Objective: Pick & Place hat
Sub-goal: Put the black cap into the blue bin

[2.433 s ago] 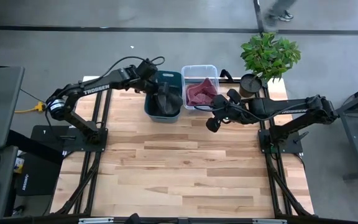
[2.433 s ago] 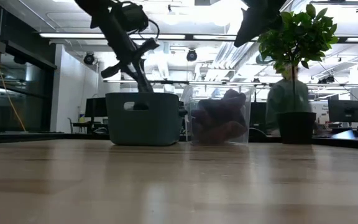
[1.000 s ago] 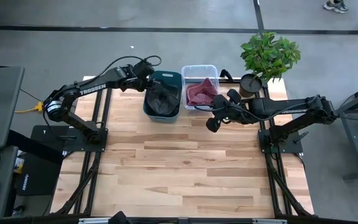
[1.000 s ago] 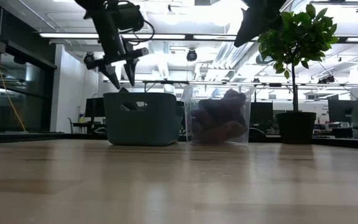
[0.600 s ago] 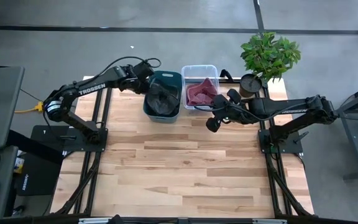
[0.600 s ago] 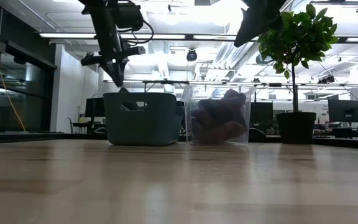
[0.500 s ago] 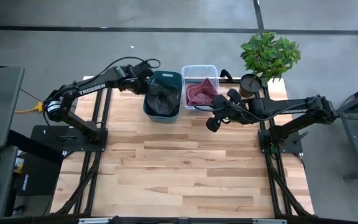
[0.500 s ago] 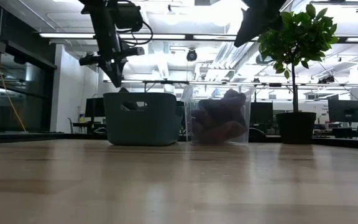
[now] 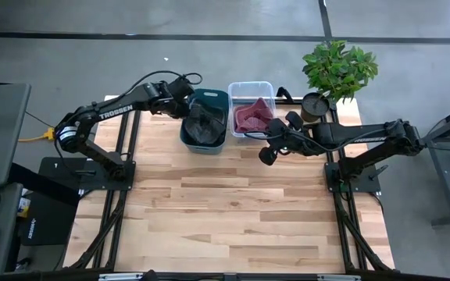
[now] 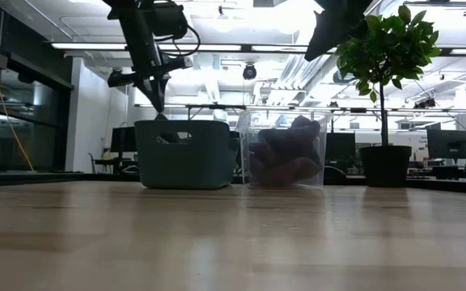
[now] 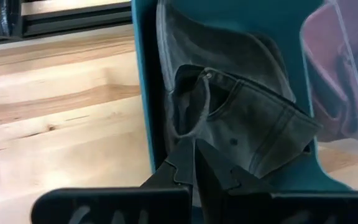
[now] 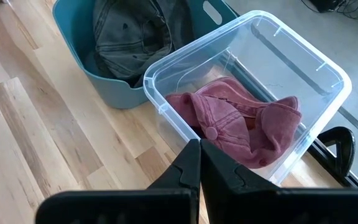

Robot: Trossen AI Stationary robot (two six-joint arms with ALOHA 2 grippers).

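Now left fingers [image 11: 194, 163] pressed together above grey hat [image 11: 241, 118] in teal bin [image 9: 207, 125], previously spread, right fingers [image 12: 199, 163] unchanged, shut.

1. Low view: teal plastic bin [image 10: 186, 153] wall hides the grey denim hat inside; I can't see it from there.
2. Left wrist view: clear plastic box [image 11: 347, 68] w/ maroon cloth cut off at frame edge.
3. Low view: right arm mostly out of frame up top, gripper fingers visible.
4. High view: I can't resolve left gripper [image 9: 187, 100] tips, too small.
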